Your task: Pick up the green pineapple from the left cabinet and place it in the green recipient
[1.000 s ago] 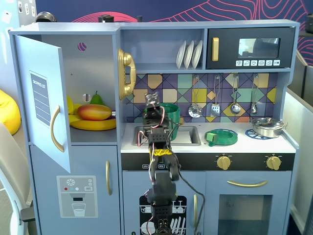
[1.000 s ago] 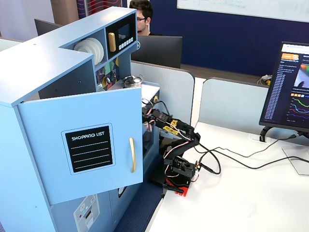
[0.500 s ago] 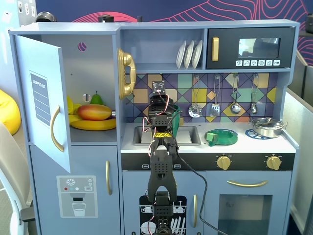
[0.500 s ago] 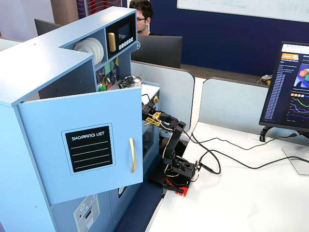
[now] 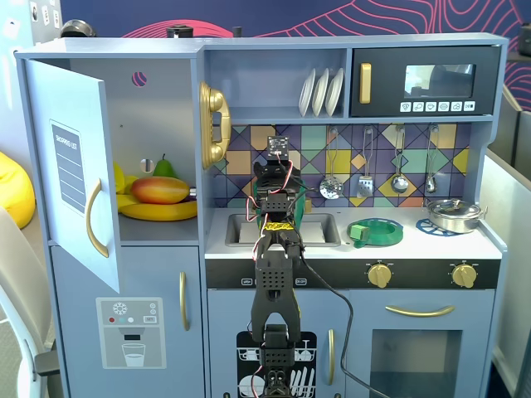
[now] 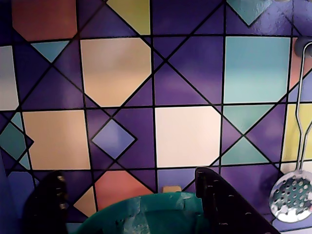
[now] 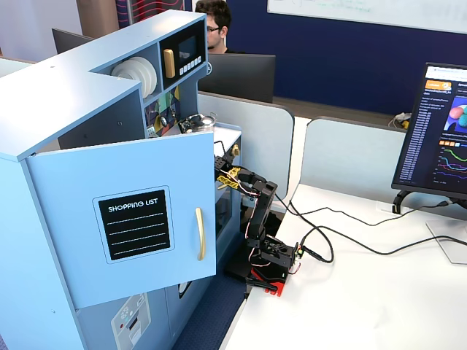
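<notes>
The left cabinet's door (image 5: 70,178) with the "shopping list" panel stands open; it also shows in the other fixed view (image 7: 139,226). Inside lie a mango (image 5: 160,190), bananas (image 5: 158,211) and a green pear (image 5: 164,167). The green pineapple shows in no view. My gripper (image 6: 129,174) is open, and nothing is held between its black fingers (image 6: 219,204). It faces the tiled back wall over the sink (image 5: 319,228). The dark-green rim of the green recipient (image 6: 156,214) lies just below and between the fingers. In the front fixed view the arm (image 5: 278,249) hides the recipient.
A flat green dish (image 5: 377,232) and a metal pan (image 5: 454,214) sit on the counter to the right. Utensils hang on the back wall, a slotted spoon (image 6: 292,192) among them. The black microwave (image 5: 427,80) is at the upper right. Cables trail from the arm's base (image 7: 270,262).
</notes>
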Robot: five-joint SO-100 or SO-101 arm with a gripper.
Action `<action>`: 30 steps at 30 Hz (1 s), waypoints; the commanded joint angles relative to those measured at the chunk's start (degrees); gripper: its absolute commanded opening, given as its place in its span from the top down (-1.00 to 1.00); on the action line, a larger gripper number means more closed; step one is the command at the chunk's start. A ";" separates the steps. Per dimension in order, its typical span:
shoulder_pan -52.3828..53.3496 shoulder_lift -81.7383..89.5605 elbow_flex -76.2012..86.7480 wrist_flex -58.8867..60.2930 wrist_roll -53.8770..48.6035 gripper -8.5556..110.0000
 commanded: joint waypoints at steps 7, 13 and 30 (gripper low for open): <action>-0.35 12.66 7.56 -1.41 1.41 0.35; -0.44 35.51 25.84 5.10 1.67 0.38; 2.37 70.58 68.64 26.28 0.26 0.42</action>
